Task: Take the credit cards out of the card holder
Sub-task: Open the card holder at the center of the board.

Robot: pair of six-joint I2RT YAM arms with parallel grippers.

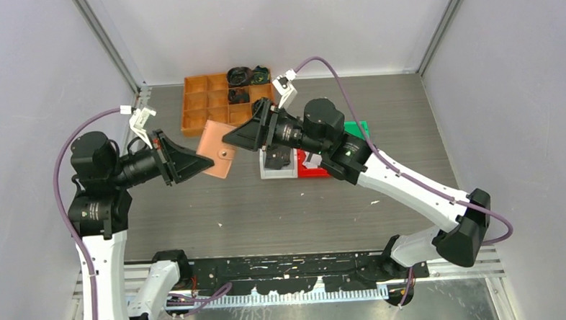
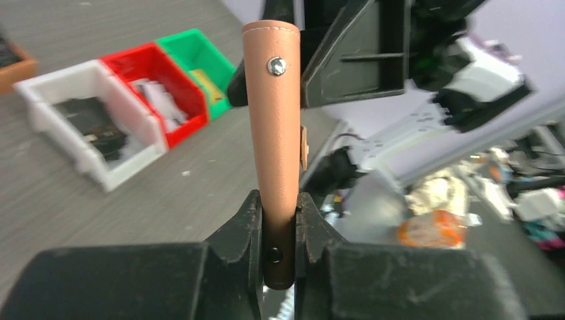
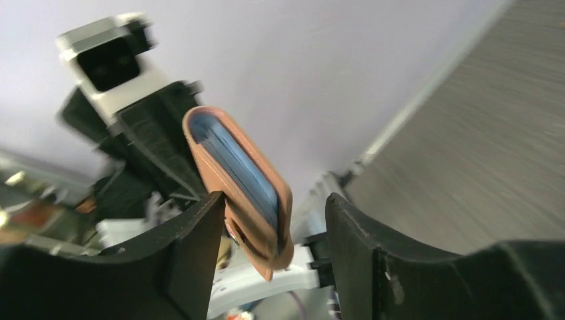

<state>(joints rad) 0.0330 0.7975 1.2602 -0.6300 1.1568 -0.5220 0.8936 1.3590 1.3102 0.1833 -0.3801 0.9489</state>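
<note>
The salmon-pink card holder [image 1: 217, 150] hangs folded in the air between my two grippers, above the table. My left gripper [image 1: 207, 164] is shut on its lower edge; the left wrist view shows the holder [image 2: 274, 127] upright with its snap stud, pinched between the fingers [image 2: 248, 220]. My right gripper [image 1: 234, 136] is open, its jaws on either side of the holder's far edge. The right wrist view shows the holder [image 3: 226, 167] edge-on with light blue pockets inside, close to the left finger [image 3: 193, 233]. No credit cards show outside the holder.
An orange compartment tray [image 1: 209, 98] with black coiled bundles stands at the back. White [image 1: 277, 167], red [image 1: 313, 167] and green [image 1: 356, 128] bins sit under my right arm; they also show in the left wrist view [image 2: 100, 133].
</note>
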